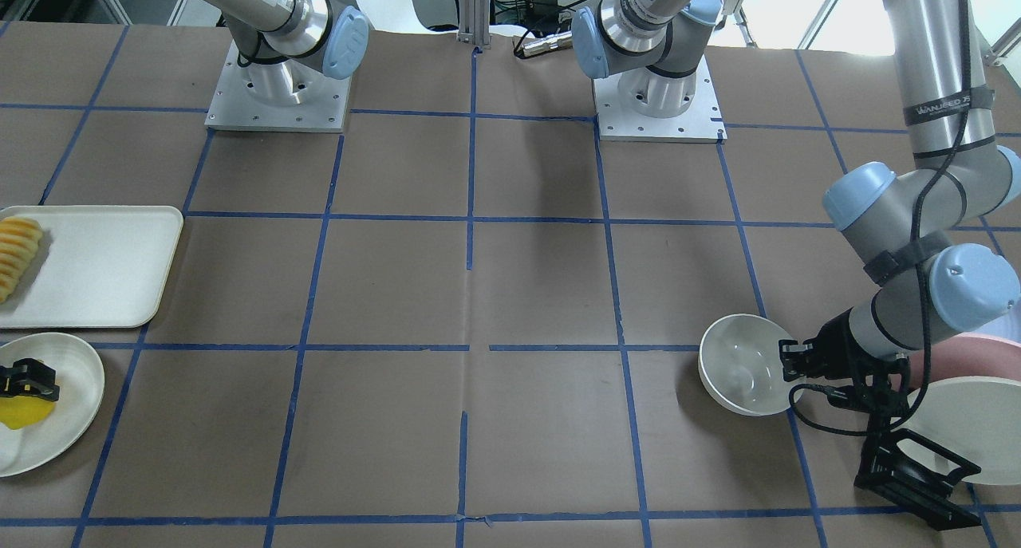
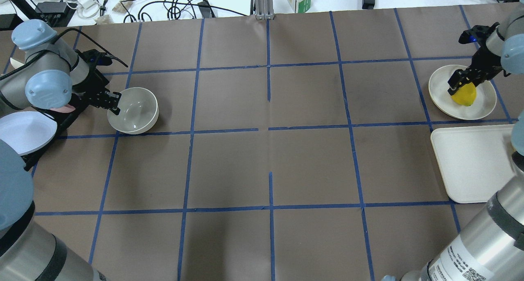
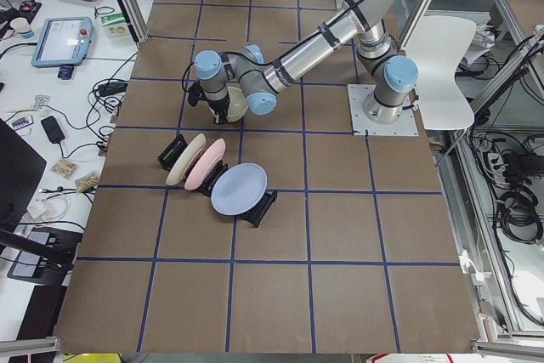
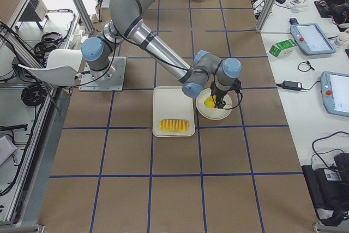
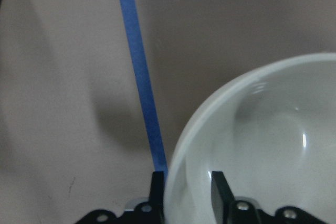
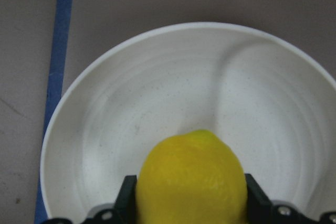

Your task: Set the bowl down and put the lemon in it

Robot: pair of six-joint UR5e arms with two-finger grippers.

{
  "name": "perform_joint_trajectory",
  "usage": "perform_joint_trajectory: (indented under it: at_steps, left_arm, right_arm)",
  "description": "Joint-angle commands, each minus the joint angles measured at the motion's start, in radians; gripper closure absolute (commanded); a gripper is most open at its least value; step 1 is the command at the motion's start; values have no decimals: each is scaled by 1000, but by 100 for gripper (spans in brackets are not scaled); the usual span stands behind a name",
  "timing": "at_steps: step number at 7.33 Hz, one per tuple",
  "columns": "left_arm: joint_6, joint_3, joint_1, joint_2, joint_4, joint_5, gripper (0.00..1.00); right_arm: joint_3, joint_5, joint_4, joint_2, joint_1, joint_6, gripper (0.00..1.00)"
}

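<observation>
Containers first. The bowl (image 2: 133, 110) is at the left end of the table (image 2: 311, 162), in the half far from the robot, and it's empty. The left gripper (image 2: 114, 102) is clamped on the bowl's left rim. In the left wrist view one finger (image 5: 157, 192) sits outside the wall and the other inside, with the rim pinched between. We can't tell whether the bowl's base touches the table or sits just off it.

The lemon (image 2: 464, 96) is at the right end, over a shallow plate (image 2: 483, 107) that holds only the lemon. The right gripper (image 2: 459, 84) is closing on the lemon, with a finger on each side in the right wrist view. We can't tell if the lemon touches the plate.

Just beside the plate, nearer the robot, is a rectangular tray (image 2: 470, 166) with rounded corners. Overhead, the right arm hides its right end. The front-facing view shows a row of sliced food (image 1: 17, 257) there, pale orange-yellow and ridged.

Materials:
- **Bowl:** deep, round, glossy off-white, with plain walls and highlights inside.
- **Plate:** matte off-white, with faint concentric rings and fine specks.
- **Lemon:** bright yellow.
- **Table:** brown paper with a blue tape grid.

The left side view shows three plates on edge in black racks (image 3: 265, 207) near the bowl: a cream plate (image 3: 187, 159), a pink plate (image 3: 211, 161) and a pale blue plate (image 3: 239, 190).
</observation>
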Motion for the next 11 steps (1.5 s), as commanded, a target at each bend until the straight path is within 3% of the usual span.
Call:
perform_joint_trajectory:
  at_steps: [1,3,4,7,8,11]
  left_arm:
    - [-13,3,-20,57,-74,-9,100]
    - [-170,-14,-95,117,-115,-120,100]
    - [-347,-17,-197,125,-111,-143,100]
    - [-779,-18,-452,93,-7,-144,100]
    - [-885,-20,-495,82,-2,-145,100]
    - [-939,-20,-598,26,22,-142,100]
  right_arm:
    - [-17,-7,4,-4,0,-4,78]
    - [-19,-3,26,-76,2,5,77]
    - [-17,1,67,-139,6,8,77]
    - [-16,7,236,-290,50,104,78]
    - [-16,5,288,-338,116,181,78]
    - [-16,7,369,-374,329,408,81]
